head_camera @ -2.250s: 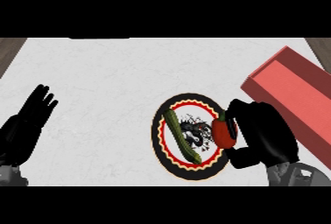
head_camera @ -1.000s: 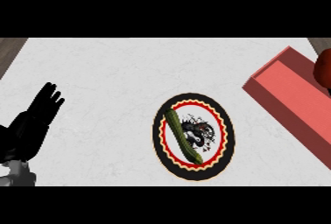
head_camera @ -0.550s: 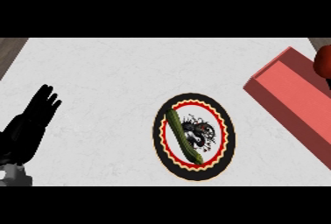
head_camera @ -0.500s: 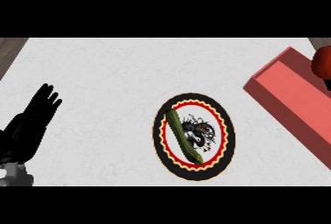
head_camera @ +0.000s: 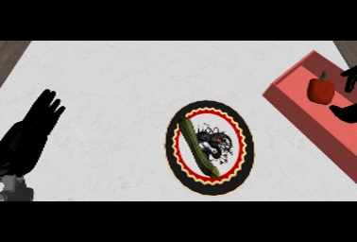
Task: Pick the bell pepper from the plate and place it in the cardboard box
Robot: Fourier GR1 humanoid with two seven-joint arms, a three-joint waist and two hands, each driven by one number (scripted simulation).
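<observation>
The red bell pepper [head_camera: 320,90] with its green stem sits inside the red-pink box [head_camera: 300,113] at the right edge of the head view. My right hand [head_camera: 345,112] shows only partly at that edge, just right of the pepper. Its fingers are spread above and its thumb is below, and neither touches the pepper. My left hand [head_camera: 31,134] rests open at the far left, fingers up. The patterned plate [head_camera: 249,146] with black and red rings lies in the middle of the counter.
A long green cucumber [head_camera: 197,147] lies slanted on the plate's left half. The white counter runs out to a darker strip at the top left corner [head_camera: 12,52].
My right hand took the pepper off the plate and carried it right, over the box. The pepper now lies in the box, apart from the opened hand. The left hand barely moved.
</observation>
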